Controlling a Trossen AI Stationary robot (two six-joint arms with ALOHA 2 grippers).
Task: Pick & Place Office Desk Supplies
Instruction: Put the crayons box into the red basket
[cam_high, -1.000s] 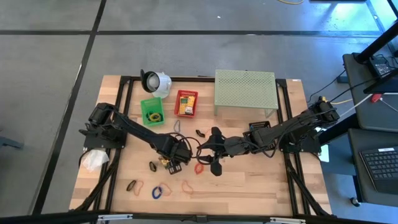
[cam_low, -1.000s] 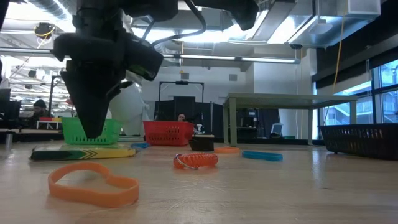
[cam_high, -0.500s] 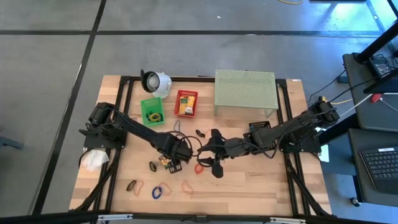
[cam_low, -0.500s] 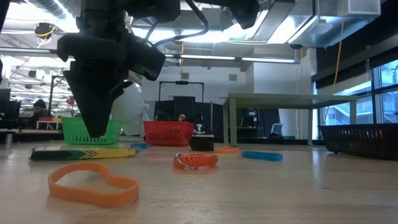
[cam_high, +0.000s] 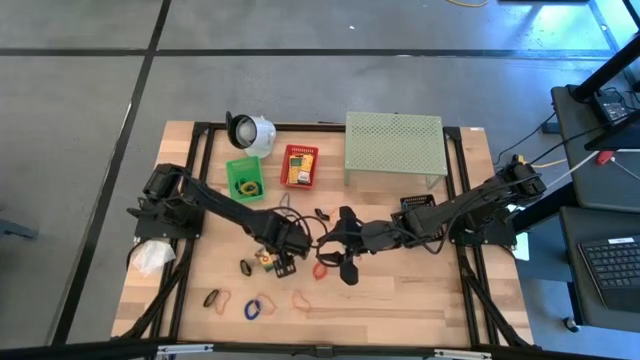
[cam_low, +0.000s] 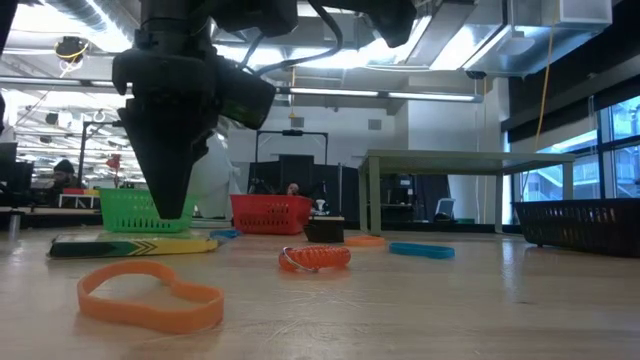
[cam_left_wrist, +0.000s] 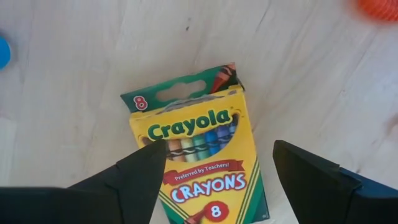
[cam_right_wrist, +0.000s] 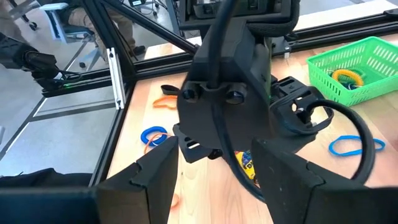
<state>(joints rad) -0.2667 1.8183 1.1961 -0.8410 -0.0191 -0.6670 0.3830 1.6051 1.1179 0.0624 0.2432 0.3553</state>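
Over the mid-front of the desk (cam_high: 420, 300), the left gripper (cam_high: 279, 262) points down w/ fingers (cam_left_wrist: 134, 180) spread wide, straddling a yellow-and-green crayon box (cam_left_wrist: 200, 163) that lies flat on the wood; the fingers sit either side of the box, not clamped on it. In the low view the box (cam_low: 135, 244) is flat on the desk under the dark gripper body, tips just above it.

Right gripper (cam_high: 333, 258) hovers just beside the left one, pointing toward it, fingers (cam_right_wrist: 155, 177) apart, nothing betw. them. A red coiled band (cam_high: 320, 270) lies on the desk below it, also seen low in the middle (cam_low: 315, 258).

Further out: orange band (cam_low: 150, 295) nearest the low cam; another orange loop (cam_high: 300, 298), a blue loop (cam_high: 252, 309) and a dark/orange loop (cam_high: 214, 298) along the front of the desk. A black band (cam_high: 246, 266) sits just left of the crayon box, a blue band (cam_high: 284, 203) & a dark one (cam_high: 322, 214) behind the grippers.

At the back: green basket (cam_high: 244, 177) w/ bands inside, red basket (cam_high: 299, 166) w/ a crayon box in it, white round object (cam_high: 250, 131), pale green perforated shelf (cam_high: 394, 148). Black tray (cam_high: 418, 206) by the right arm.
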